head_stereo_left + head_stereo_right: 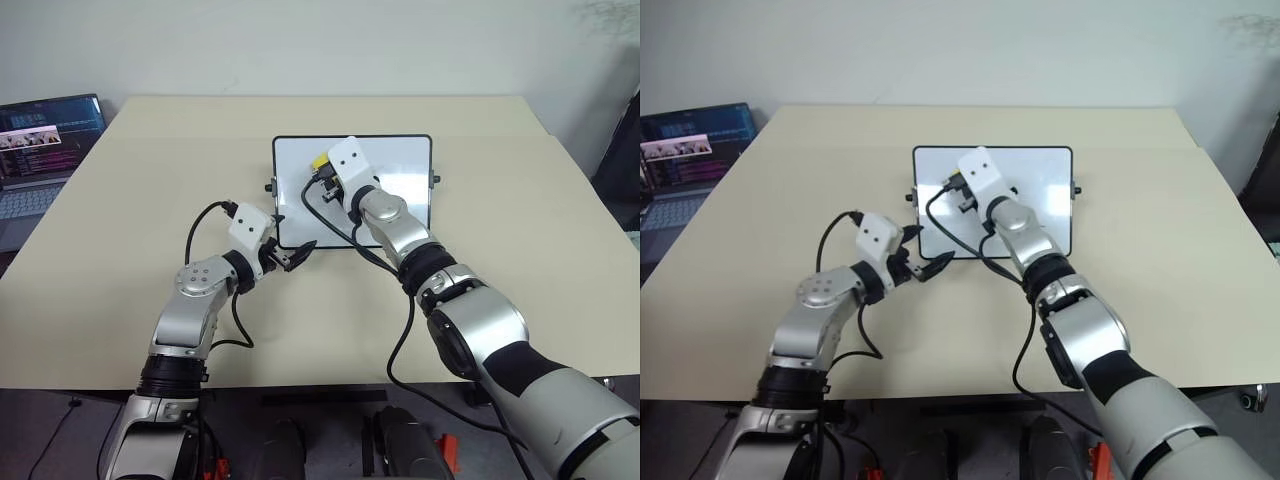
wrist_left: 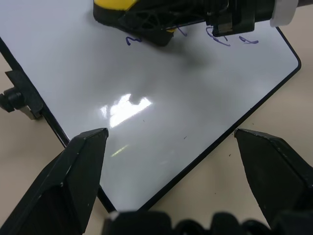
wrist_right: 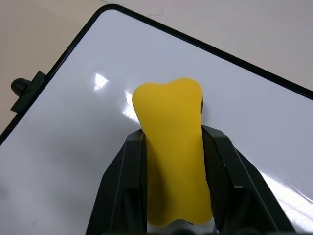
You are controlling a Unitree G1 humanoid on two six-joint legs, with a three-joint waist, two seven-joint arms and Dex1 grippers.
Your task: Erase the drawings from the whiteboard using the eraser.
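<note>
The eraser (image 3: 173, 152) sits clamped between your right gripper's (image 1: 325, 183) two black fingers (image 3: 122, 186), yellow side facing the wrist camera, squeezed narrow where the fingers pinch it. You have it at the whiteboard (image 1: 400, 165), toward the board's left half, with its dark underside facing the white surface; whether it actually touches the board you cannot tell.

The whiteboard stands propped up on the beige table (image 1: 500, 260), near the middle, black frame and small side knobs visible. In your left wrist view the drawings (image 2: 230, 40), thin blue squiggles in a short row, show right beside and partly under the eraser and the right gripper's fingers.

Your left gripper (image 1: 297, 256) hovers at the board's near left corner with its fingers spread wide apart, holding nothing; the board's near edge runs between the two fingertips (image 2: 85, 161) in its wrist view.

An open laptop (image 1: 40, 140) sits at the table's far left, well apart from the board.
</note>
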